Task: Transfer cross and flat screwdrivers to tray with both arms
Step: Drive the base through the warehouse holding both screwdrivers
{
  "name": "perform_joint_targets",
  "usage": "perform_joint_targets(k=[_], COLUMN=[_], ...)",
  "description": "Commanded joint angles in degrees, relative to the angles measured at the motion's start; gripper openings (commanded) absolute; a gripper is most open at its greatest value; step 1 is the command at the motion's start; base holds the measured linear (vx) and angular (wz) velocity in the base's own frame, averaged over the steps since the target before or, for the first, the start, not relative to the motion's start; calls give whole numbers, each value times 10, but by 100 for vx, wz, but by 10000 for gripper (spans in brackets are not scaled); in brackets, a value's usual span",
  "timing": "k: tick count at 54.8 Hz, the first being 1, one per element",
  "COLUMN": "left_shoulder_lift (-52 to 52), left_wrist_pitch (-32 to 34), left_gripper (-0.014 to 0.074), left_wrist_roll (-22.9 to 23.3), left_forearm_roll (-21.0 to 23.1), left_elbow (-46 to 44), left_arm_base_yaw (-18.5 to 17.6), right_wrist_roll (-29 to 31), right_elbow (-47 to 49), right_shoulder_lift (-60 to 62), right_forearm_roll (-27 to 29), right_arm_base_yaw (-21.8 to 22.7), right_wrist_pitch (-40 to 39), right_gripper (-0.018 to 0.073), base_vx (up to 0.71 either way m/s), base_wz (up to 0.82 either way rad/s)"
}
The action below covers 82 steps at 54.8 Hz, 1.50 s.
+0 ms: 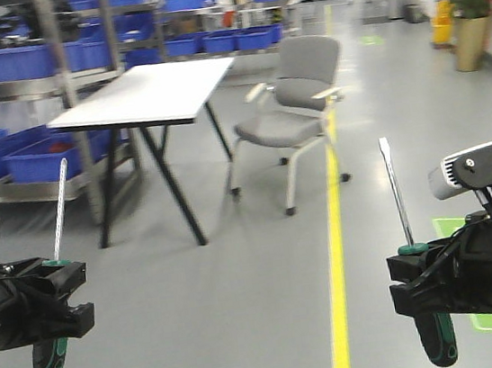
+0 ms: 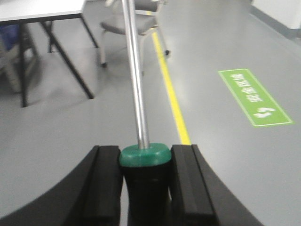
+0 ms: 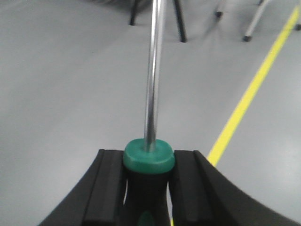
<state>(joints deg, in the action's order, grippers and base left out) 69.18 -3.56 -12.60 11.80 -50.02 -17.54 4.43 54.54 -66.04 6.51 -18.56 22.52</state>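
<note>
The left fingers (image 2: 106, 183) were clamped on the left screwdriver (image 1: 47, 355) at its black-and-green handle, and the right fingers (image 3: 186, 188) gripped the right screwdriver (image 1: 437, 340) the same way. Both shafts stood near upright, well apart, over open grey floor (image 1: 245, 311). The table (image 1: 148, 92) and chair (image 1: 293, 96) stood far ahead. Wrist views cut off the handles. The left tip was too small to read.

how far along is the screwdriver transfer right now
Done: both pickups. The left end effector is shut on one screwdriver, the right end effector on the other screwdriver, shafts pointing up over the floor. Still to do: reaching the tray, which no view shows, and setting both down.
</note>
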Motion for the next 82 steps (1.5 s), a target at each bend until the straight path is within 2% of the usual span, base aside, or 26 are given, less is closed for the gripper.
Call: perform_joint_targets(k=[1,18,35,56,82], left_shoulder_lift=[-15,-15,-15,-15,-15], left_wrist_pitch=[54,54,54,54,54], left_gripper=[0,0,0,0,0], left_wrist_roll=[4,4,4,4,4], left_forearm_roll=[6,6,6,6,6], left_elbow=[-18,-18,-18,-18,-18], left_arm_base_yaw=[-3,-3,-3,-3,-3], right_wrist_roll=[2,2,2,2,2], right_elbow=[19,19,19,19,19], right_shoulder_lift=[13,13,13,13,13], right_forearm_roll=[0,0,0,0,0], right_arm_base_yaw=[0,0,0,0,0], right_wrist_pitch=[-49,-48,-48,-49,-49], right_gripper=[-8,-8,-8,-8,-8], base_vx=[28,31,39,47,53], base_wz=[-63,-47,-10,23,47])
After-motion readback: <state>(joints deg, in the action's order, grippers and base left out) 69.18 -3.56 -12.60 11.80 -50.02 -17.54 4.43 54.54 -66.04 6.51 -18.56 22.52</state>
